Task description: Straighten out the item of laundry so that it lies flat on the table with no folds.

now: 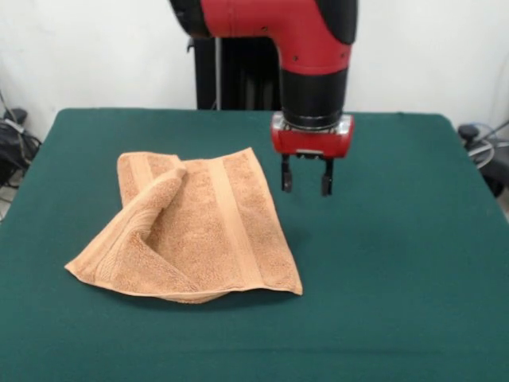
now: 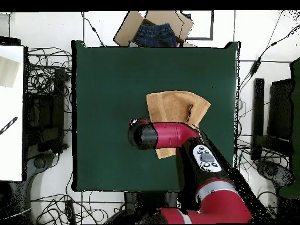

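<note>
Presently, hand (image 1: 305, 185): released, empty, above dark green felt counter (image 1: 398, 263).
Light orange-tan terry towel (image 1: 199, 231): corner folded over.
Risk: pinching doubled layers drags everything, fold remains.

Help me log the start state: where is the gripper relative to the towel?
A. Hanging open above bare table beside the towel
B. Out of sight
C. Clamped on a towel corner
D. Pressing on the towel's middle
A: in the front view the gripper hangs open over the green table, apart from the towel, holding nothing.
</note>
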You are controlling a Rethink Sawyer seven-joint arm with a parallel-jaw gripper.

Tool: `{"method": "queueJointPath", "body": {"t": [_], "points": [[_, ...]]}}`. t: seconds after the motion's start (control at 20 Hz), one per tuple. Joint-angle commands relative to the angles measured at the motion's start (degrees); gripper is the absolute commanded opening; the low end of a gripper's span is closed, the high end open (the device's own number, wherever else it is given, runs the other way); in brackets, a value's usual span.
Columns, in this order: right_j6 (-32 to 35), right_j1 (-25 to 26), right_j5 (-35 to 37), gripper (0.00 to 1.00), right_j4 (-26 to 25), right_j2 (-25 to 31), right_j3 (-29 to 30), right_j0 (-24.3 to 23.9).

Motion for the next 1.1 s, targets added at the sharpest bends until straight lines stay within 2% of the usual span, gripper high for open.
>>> {"method": "queueJointPath", "body": {"t": [0.05,0.75,0.95,1.1], "points": [[7.49,3.33,-2.3,1.0,0.98,-1.77,0.24,-0.98],[6.61,2.32,-1.65,1.0,0.92,-1.98,0.24,-1.48],[7.34,0.31,-1.59,1.0,0.1,-4.61,-0.08,0.5],[6.94,0.28,-1.98,1.0,-0.11,-4.91,-0.34,0.28]]}}
